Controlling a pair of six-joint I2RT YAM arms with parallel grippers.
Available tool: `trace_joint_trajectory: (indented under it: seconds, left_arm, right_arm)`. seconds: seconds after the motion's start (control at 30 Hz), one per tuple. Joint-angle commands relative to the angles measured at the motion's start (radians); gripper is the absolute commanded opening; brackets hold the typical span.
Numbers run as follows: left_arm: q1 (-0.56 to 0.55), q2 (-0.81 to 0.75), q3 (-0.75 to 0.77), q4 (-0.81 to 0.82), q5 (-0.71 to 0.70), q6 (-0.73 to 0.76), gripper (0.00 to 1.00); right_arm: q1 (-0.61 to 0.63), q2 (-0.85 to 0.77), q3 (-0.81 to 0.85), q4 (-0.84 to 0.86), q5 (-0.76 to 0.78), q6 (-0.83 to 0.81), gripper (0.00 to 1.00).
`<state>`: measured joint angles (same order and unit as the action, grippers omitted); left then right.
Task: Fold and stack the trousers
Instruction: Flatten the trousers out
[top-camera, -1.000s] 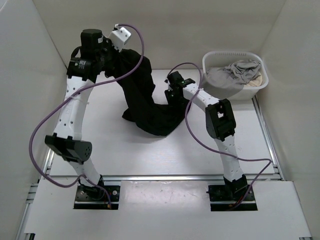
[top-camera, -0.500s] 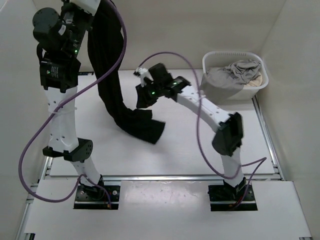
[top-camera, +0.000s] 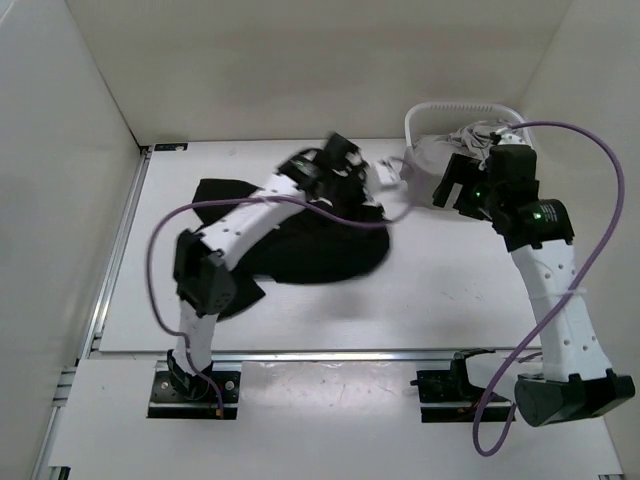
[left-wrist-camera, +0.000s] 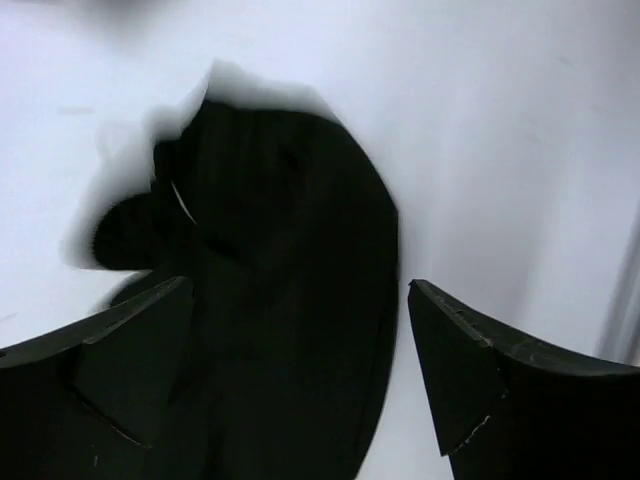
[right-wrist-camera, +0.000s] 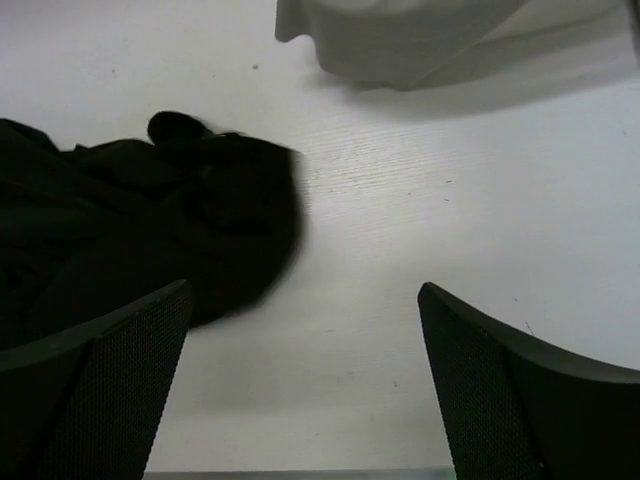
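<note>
**Top view.** Trousers (top-camera: 320, 250): black, laid out somewhat rumpled on the worktop (top-camera: 450, 290), left of centre, not yet folded. The left arm (top-camera: 250, 215) lies across the cloth, with the left claw (top-camera: 342, 165) at its far edge, blurred. The right claw (top-camera: 448, 185) is apart from the cloth, beside a white laundry basket (top-camera: 460, 108) holding a grey garment (top-camera: 480, 135).

**Left wrist view.** Left claw (left-wrist-camera: 300, 290): spread wide, nothing between the fingers. Trousers (left-wrist-camera: 280, 200) lie below, blurred.

**Right wrist view.** Right claw (right-wrist-camera: 305, 290): released and empty, over bare worktop (right-wrist-camera: 450, 200). Trousers (right-wrist-camera: 150, 220) are to the left, the laundry basket (right-wrist-camera: 400, 40) beyond.

**Hazards.**
- The cloth shows no clear waistband or hem — a pinch may take several layers and skew the fold.
- The left arm, so close over the cloth, may drag it.
- A sweep by the right arm could knock the laundry basket.
</note>
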<state>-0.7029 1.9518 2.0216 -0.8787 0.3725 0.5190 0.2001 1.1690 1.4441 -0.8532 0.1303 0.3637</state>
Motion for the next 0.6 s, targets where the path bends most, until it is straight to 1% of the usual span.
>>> trace_joint_trajectory:
  seconds: [0.0,0.07,0.13,0.17,0.2,0.23,0.27,0.3,0.37,0.4,0.43,0.47,0.5,0.57]
  left_arm:
    - [-0.086,-0.063,0.084,-0.086,-0.024,-0.04,1.0]
    - [-0.086,-0.063,0.124,-0.086,-0.145,-0.053,1.0]
    - [-0.086,-0.125,0.074,-0.086,-0.268,-0.013,1.0]
    - [-0.075,-0.155,-0.037,-0.086,-0.379,0.013,1.0]
    - [-0.06,-0.23,-0.108,-0.086,-0.418,0.013,1.0]
    - [-0.041,-0.27,-0.186,-0.077,-0.447,0.001,1.0]
    - [-0.015,-0.313,-0.269,-0.077,-0.475,-0.037,1.0]
    - [0.049,-0.4,-0.444,-0.077,-0.475,-0.056,1.0]
    - [0.121,-0.49,-0.619,-0.048,-0.475,-0.092,1.0]
    - [0.199,-0.531,-0.776,-0.048,-0.489,-0.093,1.0]
    - [0.239,-0.597,-0.844,-0.034,-0.501,-0.093,1.0]
    - [0.282,-0.623,-0.904,-0.034,-0.518,-0.093,1.0]
    - [0.365,-0.646,-1.001,-0.01,-0.55,-0.093,1.0]
    - [0.436,-0.689,-1.076,0.01,-0.567,-0.093,1.0]
  right_arm:
    - [-0.018,-0.019,0.027,-0.03,0.068,0.004,0.98]
    - [-0.018,-0.008,0.027,-0.03,0.04,0.004,0.98]
    - [-0.018,0.001,-0.004,-0.03,-0.019,0.018,0.98]
    - [-0.018,0.011,-0.026,-0.018,-0.052,0.018,0.98]
    - [-0.018,0.011,-0.049,0.009,-0.087,0.029,0.98]
    - [-0.018,0.036,-0.103,0.023,-0.112,0.029,0.97]
    - [-0.005,0.047,-0.129,0.037,-0.121,0.053,0.96]
    - [-0.005,0.061,-0.154,0.066,-0.133,0.066,0.93]
    - [0.008,0.099,-0.227,0.118,-0.161,0.084,0.92]
    - [0.019,0.136,-0.244,0.15,-0.161,0.101,0.92]
    - [0.03,0.159,-0.255,0.151,-0.149,0.113,0.92]
    - [0.03,0.181,-0.264,0.163,-0.149,0.13,0.92]
    - [0.03,0.22,-0.28,0.178,-0.149,0.162,0.93]
    - [0.03,0.251,-0.291,0.255,-0.158,0.202,0.95]
